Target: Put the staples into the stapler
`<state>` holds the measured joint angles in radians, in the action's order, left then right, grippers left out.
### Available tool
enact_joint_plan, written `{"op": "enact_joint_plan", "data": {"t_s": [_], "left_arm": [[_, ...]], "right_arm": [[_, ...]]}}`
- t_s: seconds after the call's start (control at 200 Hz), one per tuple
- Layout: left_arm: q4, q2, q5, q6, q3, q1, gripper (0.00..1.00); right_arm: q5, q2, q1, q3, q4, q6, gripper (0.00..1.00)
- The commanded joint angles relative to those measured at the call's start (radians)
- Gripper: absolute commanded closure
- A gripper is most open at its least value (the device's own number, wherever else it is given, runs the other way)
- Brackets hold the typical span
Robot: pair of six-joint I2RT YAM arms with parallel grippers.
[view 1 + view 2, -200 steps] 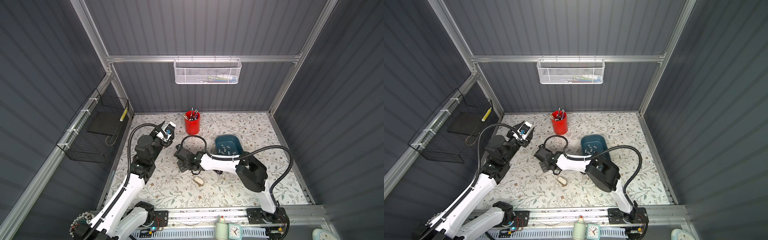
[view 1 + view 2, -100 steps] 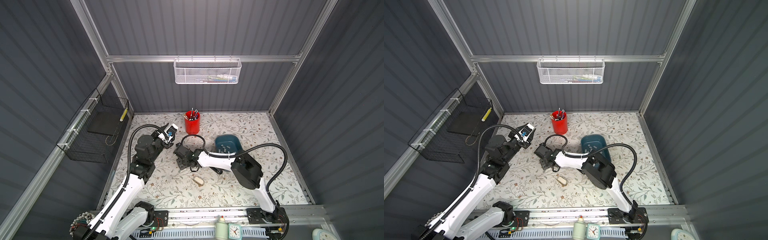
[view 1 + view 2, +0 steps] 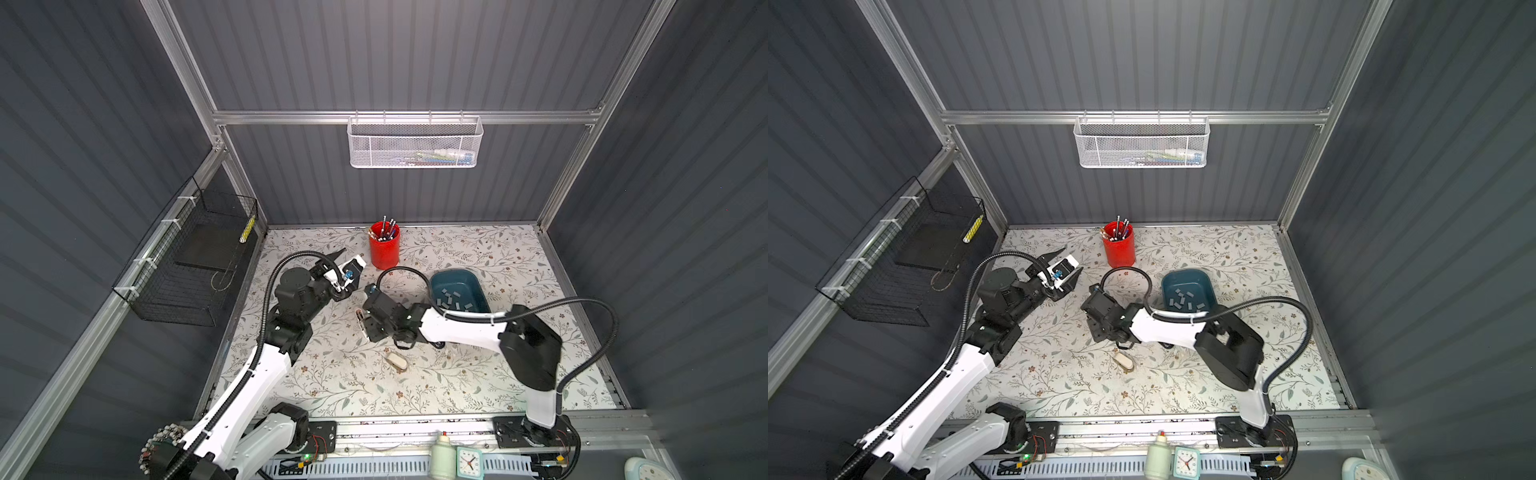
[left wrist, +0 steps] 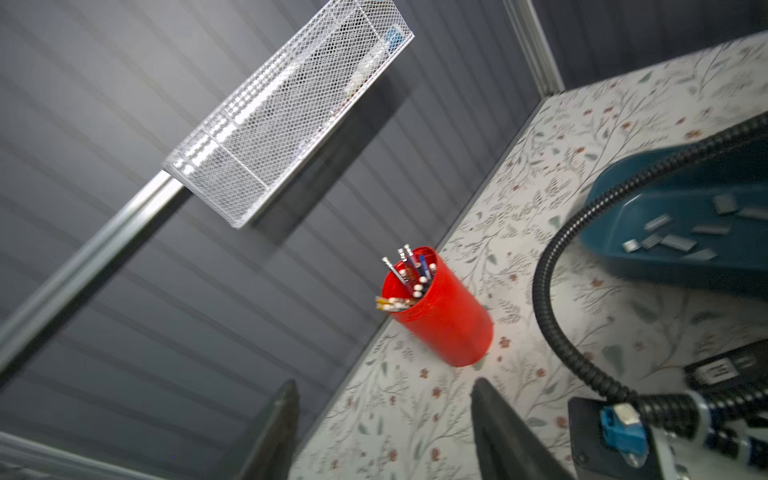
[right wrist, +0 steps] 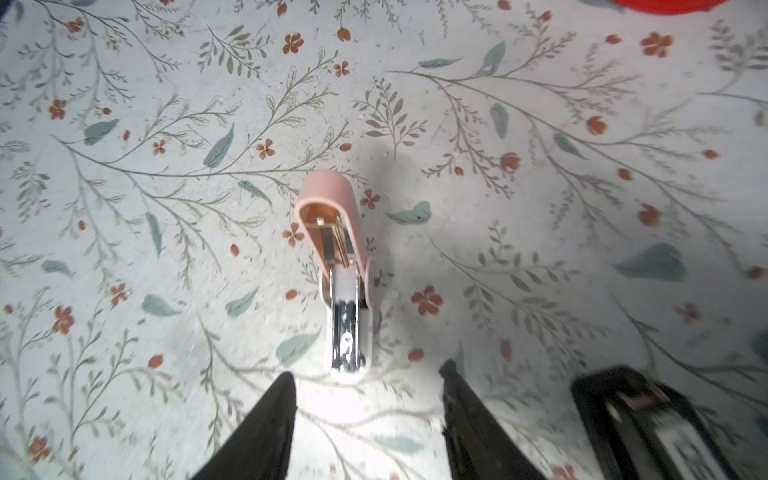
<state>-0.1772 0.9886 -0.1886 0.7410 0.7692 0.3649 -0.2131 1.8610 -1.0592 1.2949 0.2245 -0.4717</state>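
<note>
Find the stapler (image 5: 336, 270) flat on the flowered mat (image 5: 166, 174), straight ahead of the right claw (image 5: 368, 372) in the right wrist view. Lies lengthwise in line with that claw: pink lid swung up at the end away from it, shiny metal channel laid bare and pointing back toward the gap. Reaches just to the mouth of that gap, level with the two black fingertips (image 5: 266, 424), touching neither as far as can be told. Right claw spread wider than the stapler's body, gripping nothing; cannot tell tip height over the mat. Look for the staples (image 3: 451, 300) well apart from that claw in a top view, scattered loose as small grey strips inside the blue tray (image 3: 457, 279), beside the white forearm (image 3: 461, 328). See the left claw (image 4: 384, 382) spread wide as well and empty, tilted up toward the back wall (image 4: 291, 249) in the left wrist view, with the red pen cup (image 4: 444, 316) beyond the tips.
</note>
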Motion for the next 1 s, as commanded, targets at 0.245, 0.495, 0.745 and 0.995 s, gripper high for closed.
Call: {"op": "enact_joint_plan", "data": {"t_s": [0.245, 0.495, 0.745, 0.995], "left_arm": [[0.182, -0.086, -0.455, 0.192, -0.083, 0.0, 0.0], [0.122, -0.061, -0.203, -0.092, -0.003, 0.058, 0.0], [0.367, -0.004, -0.149, -0.057, 0.119, 0.176, 0.0], [0.39, 0.048, -0.148, 0.123, 0.012, 0.238, 0.13]], "right_arm": [[-0.211, -0.479, 0.046, -0.376, -0.109, -0.001, 0.24], [-0.174, -0.785, 0.233, -0.542, -0.181, 0.055, 0.09], [-0.074, -1.068, 0.557, -0.748, -0.246, 0.108, 0.03], [-0.012, -1.132, 0.689, -0.941, -0.402, 0.127, 0.02]]}}
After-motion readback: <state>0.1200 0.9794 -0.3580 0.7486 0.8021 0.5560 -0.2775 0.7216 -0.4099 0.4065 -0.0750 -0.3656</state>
